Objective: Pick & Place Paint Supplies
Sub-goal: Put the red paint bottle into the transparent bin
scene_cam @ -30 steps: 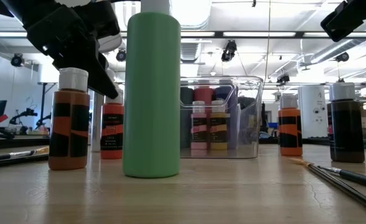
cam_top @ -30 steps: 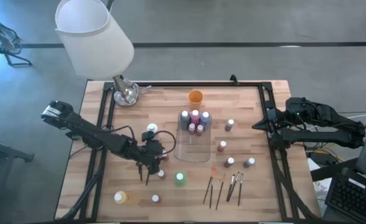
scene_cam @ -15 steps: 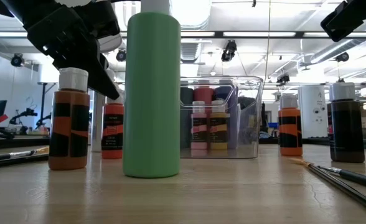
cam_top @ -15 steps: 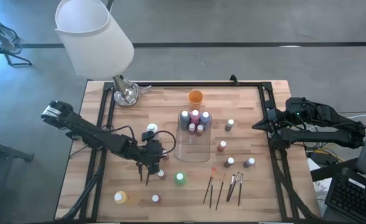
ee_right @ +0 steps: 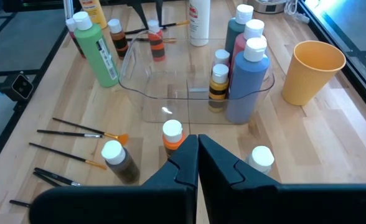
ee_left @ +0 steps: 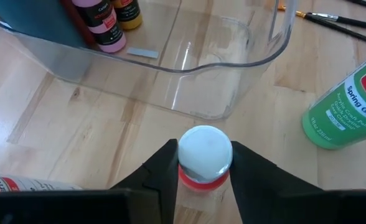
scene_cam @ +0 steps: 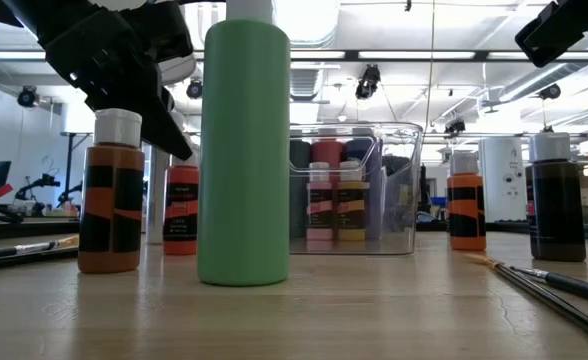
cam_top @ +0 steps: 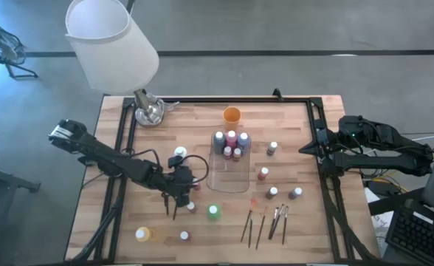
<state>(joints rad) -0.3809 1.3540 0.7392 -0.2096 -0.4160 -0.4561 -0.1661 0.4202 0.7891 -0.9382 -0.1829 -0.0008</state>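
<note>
A small red paint bottle (ee_left: 203, 177) with a white cap (cam_top: 191, 207) stands on the table left of the green bottle (cam_top: 214, 213), base down (scene_cam: 181, 248). My left gripper (ee_left: 203, 151) comes in from the table's left and is shut on it. In the low view the dark fingers (scene_cam: 164, 125) hide its cap. Further paint bottles stand around: a brown-orange one (scene_cam: 112, 195), a yellow one (cam_top: 143, 234) and some right of the tray. Paintbrushes (cam_top: 265, 222) lie near the front edge. My right gripper (ee_right: 197, 152) is shut, raised at the table's right edge. My left gripper pinches the red bottle by its white cap (ee_left: 204, 149), one finger (ee_left: 164, 168) on each side. The fingers slant down from the table's left. The bottle stands upright with its base on the table.
A clear tray (cam_top: 229, 179) at mid-table holds several bottles at its far end (cam_top: 230, 142). An orange cup (cam_top: 232, 114) stands behind it, a tall white bottle (cam_top: 178, 153) to its left. A lamp (cam_top: 112, 44) with its metal base (cam_top: 149, 111) fills the far left corner.
</note>
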